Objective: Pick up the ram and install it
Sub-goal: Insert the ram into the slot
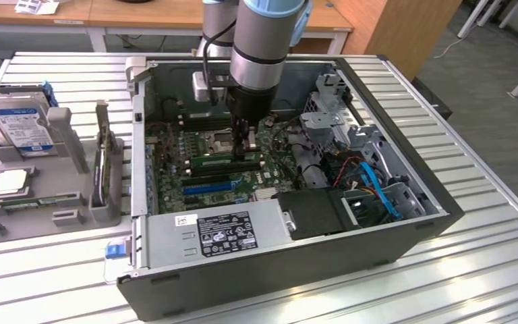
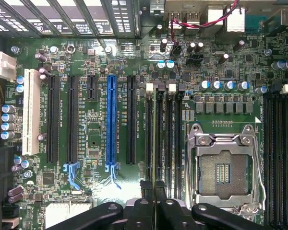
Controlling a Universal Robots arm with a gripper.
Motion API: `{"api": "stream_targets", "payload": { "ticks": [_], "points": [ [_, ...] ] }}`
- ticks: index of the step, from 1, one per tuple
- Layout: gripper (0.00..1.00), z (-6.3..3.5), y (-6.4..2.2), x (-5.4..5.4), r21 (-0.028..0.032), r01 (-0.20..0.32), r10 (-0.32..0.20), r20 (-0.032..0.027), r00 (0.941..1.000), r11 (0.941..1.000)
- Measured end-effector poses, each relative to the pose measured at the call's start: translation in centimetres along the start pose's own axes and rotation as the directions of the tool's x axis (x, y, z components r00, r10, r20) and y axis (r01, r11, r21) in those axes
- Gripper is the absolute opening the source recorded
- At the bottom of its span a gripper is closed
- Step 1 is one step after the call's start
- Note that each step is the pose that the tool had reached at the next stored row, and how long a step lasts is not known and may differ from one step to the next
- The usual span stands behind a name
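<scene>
In the exterior view the ram, a long thin green stick, stands on edge in the black memory slots just beside the empty CPU socket. My gripper reaches straight down into the open computer case and is right over the ram's end nearest the exterior view's right. The wrist view shows my gripper with both black fingers closed above the row of memory slots. The ram's thin edge is held between them.
The case's walls, the drive cage and the power supply hem in the motherboard. On the exterior view's left a grey fixture holds a blue-labelled hard drive and a square silver CPU.
</scene>
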State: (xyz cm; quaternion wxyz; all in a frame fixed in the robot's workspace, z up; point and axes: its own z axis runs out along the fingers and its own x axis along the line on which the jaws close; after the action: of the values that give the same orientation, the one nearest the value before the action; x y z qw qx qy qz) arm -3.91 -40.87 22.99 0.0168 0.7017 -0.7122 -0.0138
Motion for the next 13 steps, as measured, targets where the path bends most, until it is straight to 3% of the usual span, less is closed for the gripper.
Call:
{"api": "stream_targets", "payload": {
  "ticks": [13],
  "points": [
    [0.12,0.18,-0.01,0.01,0.0004,0.0,0.0,-0.0001,1.0,1.0]
  ]
}}
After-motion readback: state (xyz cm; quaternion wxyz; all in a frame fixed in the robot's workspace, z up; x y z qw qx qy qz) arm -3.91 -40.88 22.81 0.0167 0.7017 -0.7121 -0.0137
